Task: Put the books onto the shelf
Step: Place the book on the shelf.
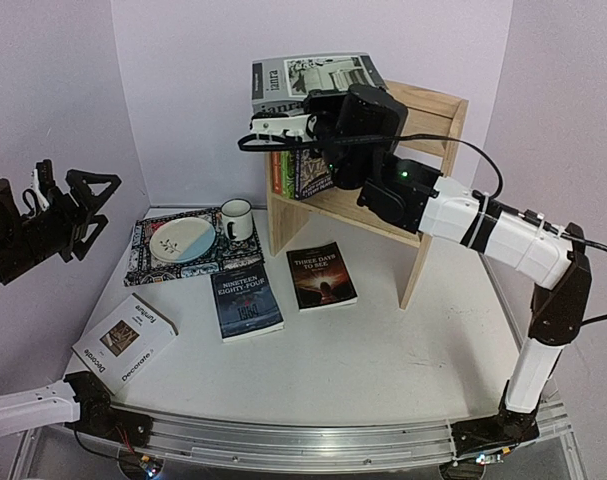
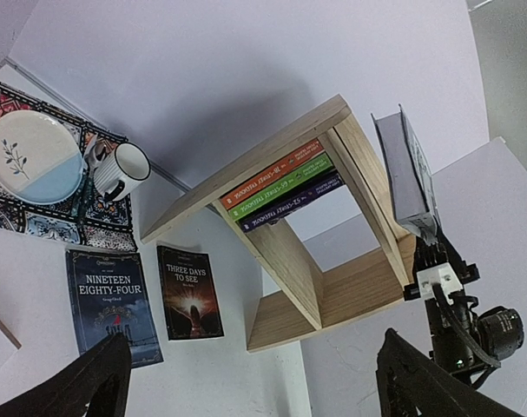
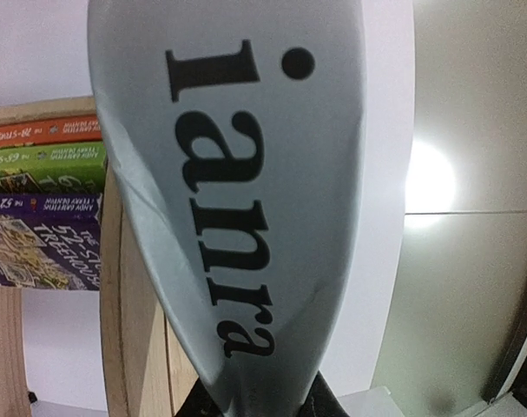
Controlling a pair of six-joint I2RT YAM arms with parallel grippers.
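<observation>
The right gripper (image 1: 283, 122) is clamped on the lower edge of the grey "ianra" book (image 1: 313, 78), which stands up from its fingers. The book is held high, just off the top board of the shelf (image 1: 435, 130). Behind the gripper the wrist is bent over the front of the shelf. The forearm runs back to the right to a raised elbow, and the upper arm drops to its base at the table's near right corner.

The left gripper (image 1: 73, 195) hangs high at the far left with its jaws spread wide, holding nothing and facing the shelf.

Three Treehouse paperbacks (image 1: 301, 170) sit together on the upper tier. "Nineteen Eighty-Four" (image 1: 246, 300) and "Three Days to See" (image 1: 321, 275) lie flat side by side before the shelf, and "Decorate" (image 1: 125, 342) lies near the left edge.
</observation>
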